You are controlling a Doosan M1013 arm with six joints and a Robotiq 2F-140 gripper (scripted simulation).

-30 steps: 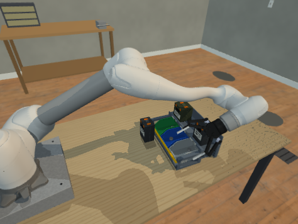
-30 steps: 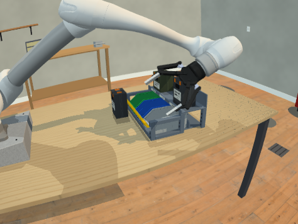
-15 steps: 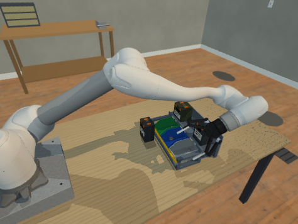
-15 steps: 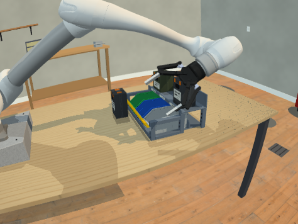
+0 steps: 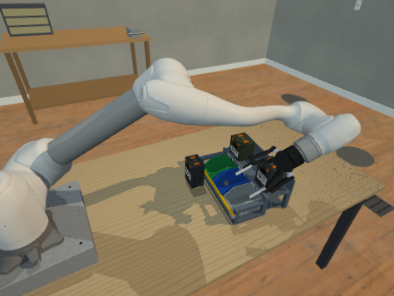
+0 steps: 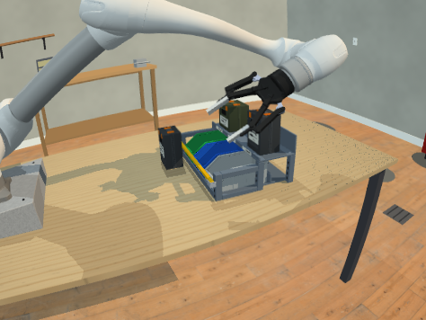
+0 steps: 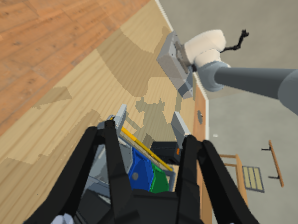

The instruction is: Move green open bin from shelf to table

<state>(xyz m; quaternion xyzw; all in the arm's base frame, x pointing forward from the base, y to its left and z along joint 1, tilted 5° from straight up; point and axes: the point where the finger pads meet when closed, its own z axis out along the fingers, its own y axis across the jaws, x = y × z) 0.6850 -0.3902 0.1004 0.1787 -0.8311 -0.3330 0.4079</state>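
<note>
The green open bin [image 5: 216, 165] [image 6: 202, 140] [image 7: 160, 181] sits at the far end of a grey shelf rack [image 5: 249, 214] [image 6: 234, 182] on the table, next to a blue bin [image 5: 226, 180] [image 6: 216, 150] [image 7: 137, 172] and a grey bin [image 5: 243, 193] [image 6: 234, 162]. My gripper [image 5: 248, 181] [image 6: 225, 120] [image 7: 149, 114] hovers above the rack, over the blue and grey bins, fingers partly apart with nothing between them. It is clear of the green bin. The bins' contents are hidden.
An olive box [image 5: 242, 146] [image 6: 234, 114] and a black box [image 5: 266, 175] [image 6: 265, 130] stand on the rack's top, close beside my fingers. Another black box [image 5: 194, 170] [image 6: 171, 146] stands on the table [image 5: 145, 233] next to the green bin. The robot's base block [image 5: 71, 233] is at the left.
</note>
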